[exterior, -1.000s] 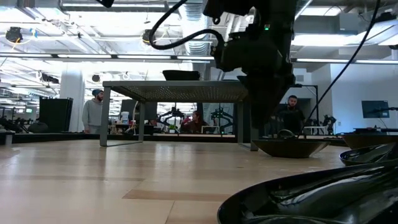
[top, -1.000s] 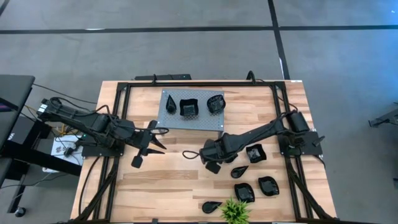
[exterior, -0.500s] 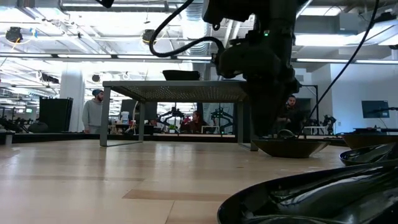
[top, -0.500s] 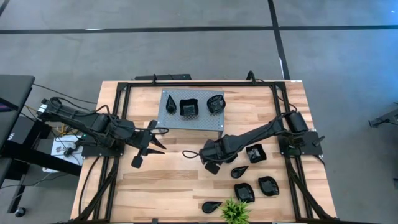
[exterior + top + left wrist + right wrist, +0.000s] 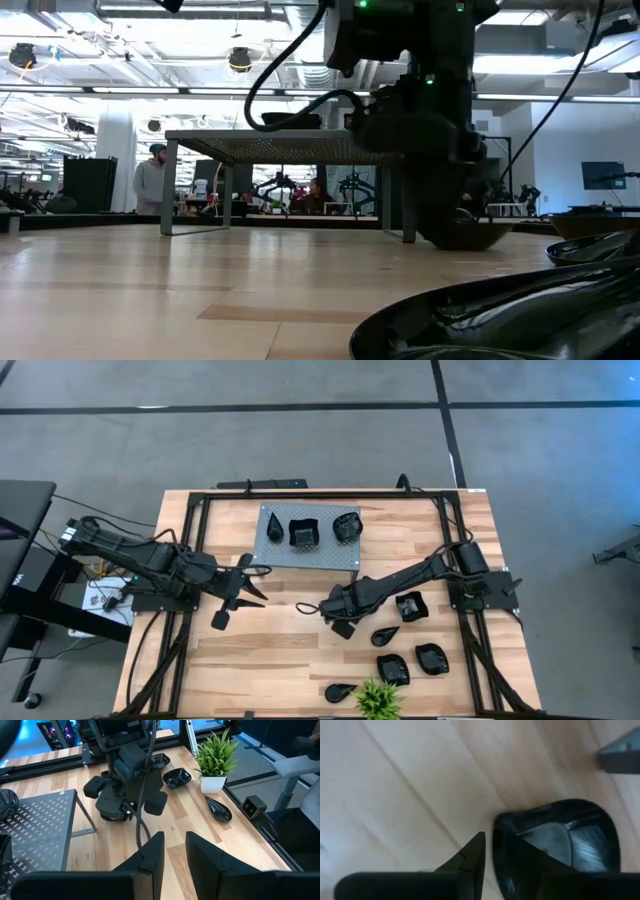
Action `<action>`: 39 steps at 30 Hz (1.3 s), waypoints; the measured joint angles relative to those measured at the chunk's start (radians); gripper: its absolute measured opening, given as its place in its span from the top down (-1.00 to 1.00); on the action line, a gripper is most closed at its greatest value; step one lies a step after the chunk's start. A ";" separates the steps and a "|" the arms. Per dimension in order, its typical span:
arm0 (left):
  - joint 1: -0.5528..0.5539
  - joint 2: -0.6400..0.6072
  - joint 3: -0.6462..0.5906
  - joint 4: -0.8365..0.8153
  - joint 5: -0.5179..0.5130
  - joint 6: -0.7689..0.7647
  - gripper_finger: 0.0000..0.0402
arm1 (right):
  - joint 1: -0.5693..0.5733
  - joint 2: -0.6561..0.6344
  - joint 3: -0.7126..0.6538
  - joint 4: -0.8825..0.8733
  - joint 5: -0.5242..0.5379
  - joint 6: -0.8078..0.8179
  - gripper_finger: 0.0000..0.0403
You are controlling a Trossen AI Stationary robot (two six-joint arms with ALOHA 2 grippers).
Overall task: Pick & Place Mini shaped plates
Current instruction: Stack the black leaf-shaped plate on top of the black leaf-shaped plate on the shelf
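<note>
The mini shaped plates are glossy black dishes. Three sit on the grey stand (image 5: 308, 536), and several lie on the table's right near part, such as a squarish one (image 5: 410, 606) and a teardrop one (image 5: 385, 635). My right gripper (image 5: 338, 610) is low over another plate (image 5: 565, 840) near the stand's front right leg. It is open by a narrow gap (image 5: 489, 847), with one finger outside the plate's rim and one over its inside. My left gripper (image 5: 255, 585) waits open left of the stand, holding nothing (image 5: 175, 842). My right gripper comes from above, pointing down, with its fingers on either side of the plate's rim (image 5: 496, 827). The plate rests flat on the table (image 5: 470, 238). I cannot tell whether the fingers touch the rim.
The stand's leg (image 5: 620, 757) is close beside the plate. A small green plant (image 5: 377, 700) stands at the near edge among the plates. One plate (image 5: 500, 310) lies right in front of the low camera. Bare wood (image 5: 270, 650) spreads between the arms. People are in the room behind.
My right gripper has come down onto the plate beside the stand; in the low view it now covers most of the dish that showed clear below it a second ago. The plate has stayed where it was.
</note>
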 joint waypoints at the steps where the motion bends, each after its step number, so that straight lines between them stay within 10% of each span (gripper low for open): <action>1: 0.000 0.000 0.000 -0.001 0.000 0.000 0.60 | -0.001 0.000 0.001 0.009 0.000 0.000 0.66; 20: 0.000 0.000 0.000 0.000 0.000 0.000 0.60 | 0.004 -0.003 0.011 -0.023 -0.051 -0.125 0.96; 28: 0.000 0.000 0.000 0.000 0.000 0.000 0.60 | 0.095 -0.001 0.231 -0.174 -0.052 -0.243 0.99; 33: 0.000 0.000 0.000 0.000 0.000 0.004 0.60 | 0.190 -0.002 0.393 -0.296 0.054 -0.636 0.99; 39: 0.000 0.000 0.000 0.000 0.000 0.008 0.60 | 0.242 -0.002 0.555 -0.414 0.311 -0.748 0.99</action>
